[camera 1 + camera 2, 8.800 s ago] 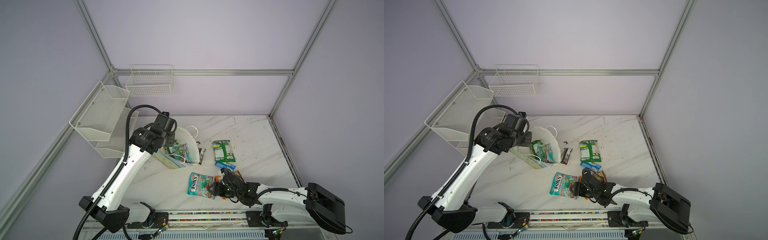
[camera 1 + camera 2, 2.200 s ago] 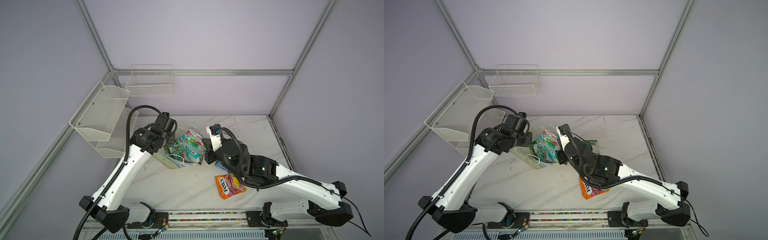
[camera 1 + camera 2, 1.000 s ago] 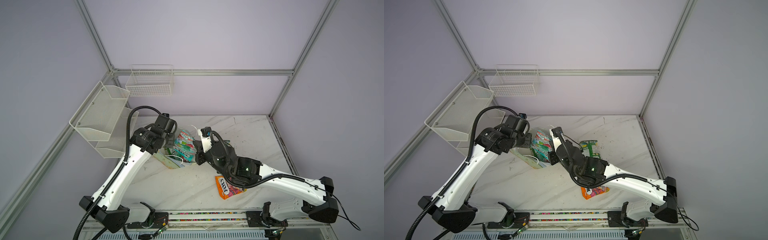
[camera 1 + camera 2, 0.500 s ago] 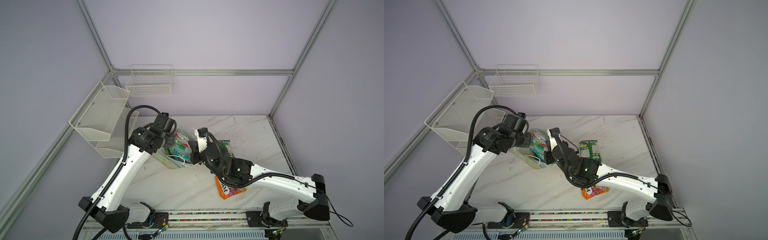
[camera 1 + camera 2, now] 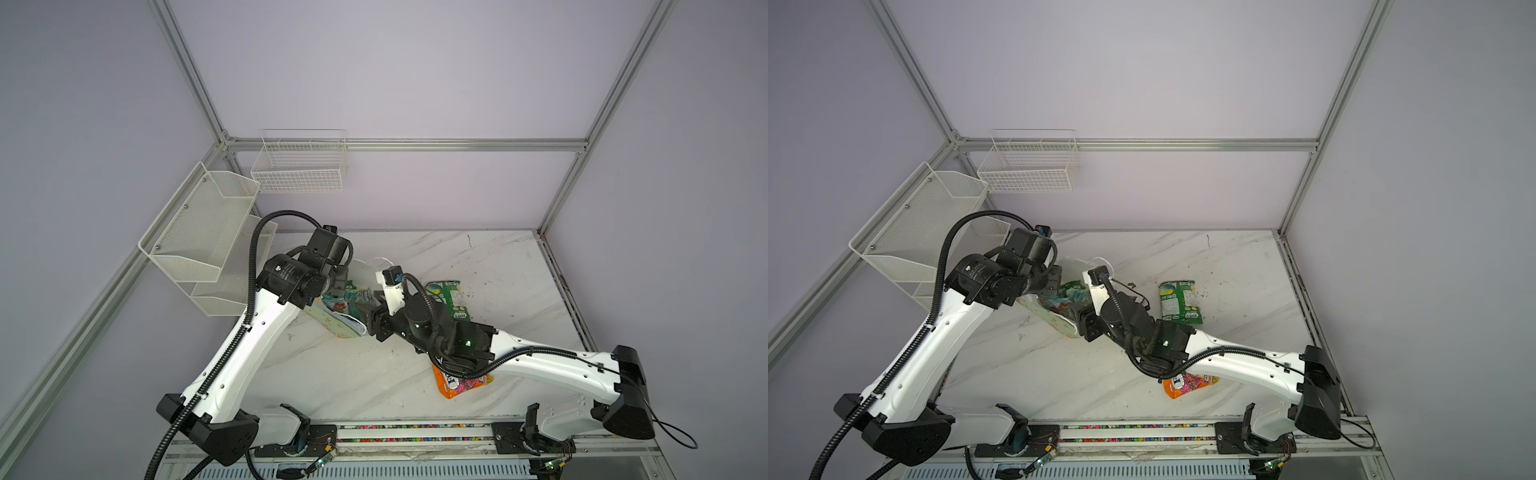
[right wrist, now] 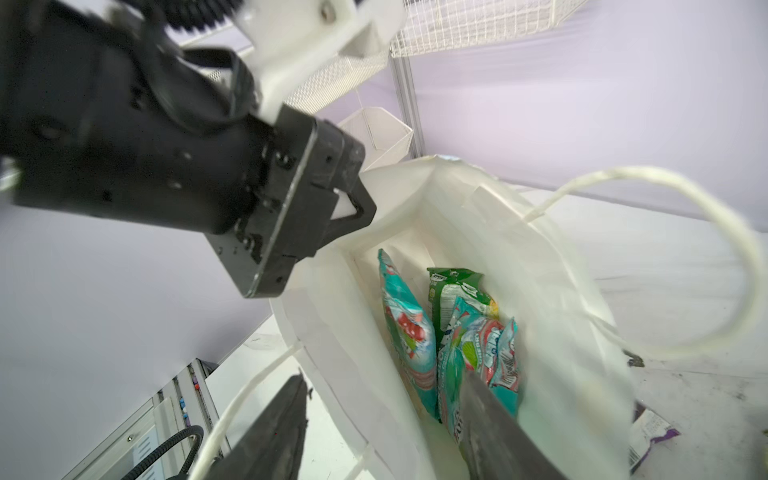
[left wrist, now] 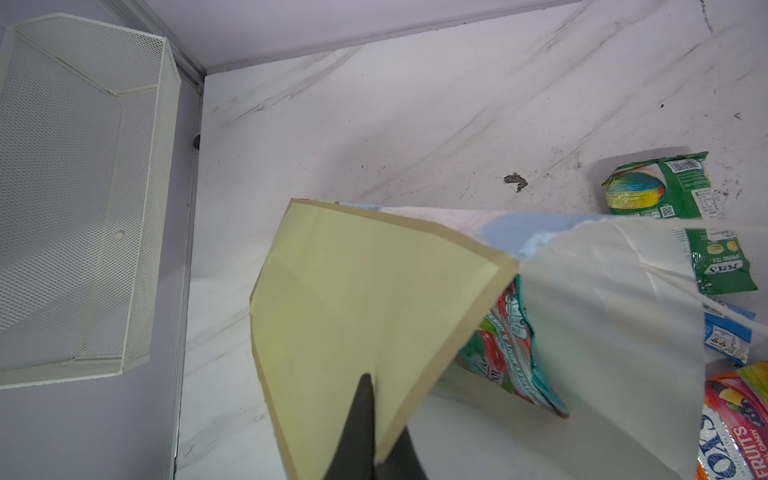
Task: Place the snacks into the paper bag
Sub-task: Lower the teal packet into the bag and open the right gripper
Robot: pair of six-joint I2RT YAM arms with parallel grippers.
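The paper bag point(image 5: 341, 326) point(image 5: 1061, 321) lies tilted on the marble, mouth toward the right arm. My left gripper point(image 5: 337, 284) point(image 7: 374, 399) is shut on its yellowish edge panel point(image 7: 365, 291) and holds it up. Inside the bag point(image 6: 561, 291) stand two teal packets point(image 6: 409, 332) point(image 6: 478, 353) and a green bag point(image 6: 453, 286). My right gripper point(image 5: 369, 320) point(image 6: 384, 376) is open at the mouth, one finger inside by a teal packet, one outside the near wall. On the table lie a green bag point(image 5: 451, 297) point(image 5: 1179, 301), an orange packet point(image 5: 461, 384) point(image 5: 1187, 384), a blue packet point(image 7: 727, 336) and a dark wrapper point(image 6: 648, 436).
Three white wire baskets hang on the walls, two at the left point(image 5: 199, 232) point(image 7: 83, 187) and one at the back point(image 5: 301, 166). The bag's cord handle point(image 6: 706, 257) loops beside the right gripper. The right arm's forearm passes over the orange packet.
The right gripper carried a teal packet up to the bag's mouth and opened; the packet now stands inside the bag. The left gripper has kept its hold on the bag's edge.
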